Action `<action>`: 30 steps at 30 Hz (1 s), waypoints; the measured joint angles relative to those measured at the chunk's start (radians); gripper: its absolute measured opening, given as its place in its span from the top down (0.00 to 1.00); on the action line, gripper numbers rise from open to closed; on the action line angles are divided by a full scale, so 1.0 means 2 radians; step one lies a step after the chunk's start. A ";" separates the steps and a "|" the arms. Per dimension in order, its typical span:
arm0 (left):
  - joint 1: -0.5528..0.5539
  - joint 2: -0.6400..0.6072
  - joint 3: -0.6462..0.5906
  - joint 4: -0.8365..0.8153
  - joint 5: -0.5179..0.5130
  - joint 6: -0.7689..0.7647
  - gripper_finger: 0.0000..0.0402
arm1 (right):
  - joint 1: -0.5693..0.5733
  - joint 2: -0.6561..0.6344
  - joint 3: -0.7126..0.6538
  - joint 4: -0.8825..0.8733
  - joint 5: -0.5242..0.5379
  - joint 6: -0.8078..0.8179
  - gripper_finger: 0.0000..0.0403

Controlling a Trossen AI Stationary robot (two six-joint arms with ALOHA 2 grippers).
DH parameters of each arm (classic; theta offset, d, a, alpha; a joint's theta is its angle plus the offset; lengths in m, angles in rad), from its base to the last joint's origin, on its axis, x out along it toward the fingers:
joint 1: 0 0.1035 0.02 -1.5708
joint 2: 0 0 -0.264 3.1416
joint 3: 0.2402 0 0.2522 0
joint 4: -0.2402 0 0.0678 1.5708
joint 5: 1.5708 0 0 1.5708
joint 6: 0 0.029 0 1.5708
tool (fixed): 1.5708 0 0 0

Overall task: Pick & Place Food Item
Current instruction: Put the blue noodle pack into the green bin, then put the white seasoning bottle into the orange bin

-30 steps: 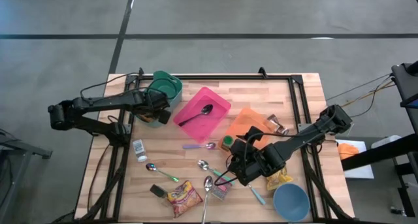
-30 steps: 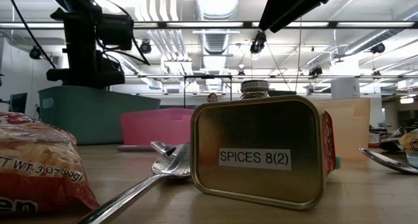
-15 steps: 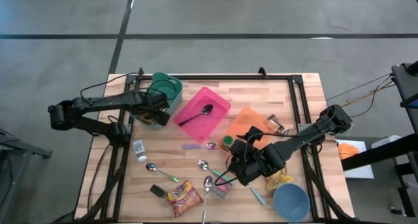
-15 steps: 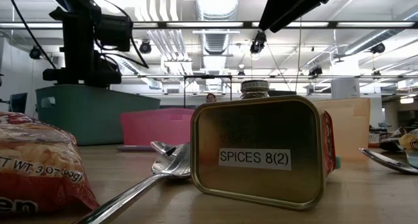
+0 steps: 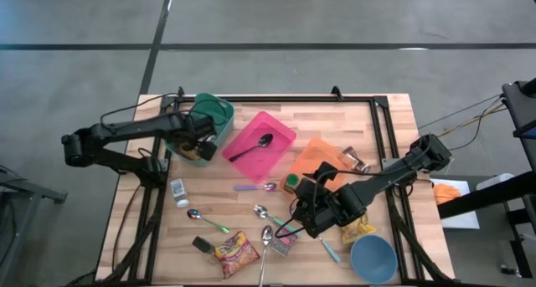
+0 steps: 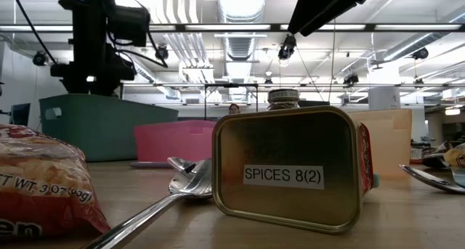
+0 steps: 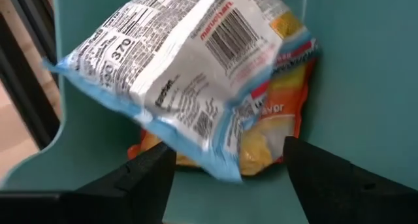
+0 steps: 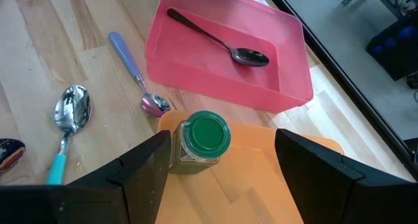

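A tin (image 6: 287,169) marked "SPICES 8(2)" stands closest in the low view, with a red packet (image 6: 40,180) and a spoon (image 6: 163,198) beside it. They hide much of the table behind.

Farther back the right gripper (image 5: 308,210) hangs over the middle of the table. Its jaws are open and hold nothing. Below it sit a green-capped jar (image 8: 204,142) at the edge of an orange tray (image 8: 261,185), two spoons (image 8: 68,116) and a pink bin (image 8: 225,54) with a dark spoon (image 8: 219,38) inside. A blue bowl (image 5: 373,258) sits at the near right corner.

Farthest back, the left gripper (image 7: 225,168) is over the teal bin (image 5: 209,111). Its jaws are open, one on each side of the noodle bag (image 7: 209,87), and do not touch it. The bag lies inside the teal bin, leaning on the wall.
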 joint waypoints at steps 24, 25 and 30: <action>-0.199 -0.039 0.074 -0.139 0.045 0.000 0.29 | 0.000 0.000 -0.006 -0.002 0.000 0.000 0.33; -0.223 -0.038 0.073 -0.144 0.056 -0.004 0.29 | 0.000 0.000 -0.006 -0.001 0.000 0.000 0.33; -0.310 -0.038 0.073 -0.146 0.096 -0.138 0.29 | 0.000 0.000 -0.006 0.000 0.000 0.003 0.33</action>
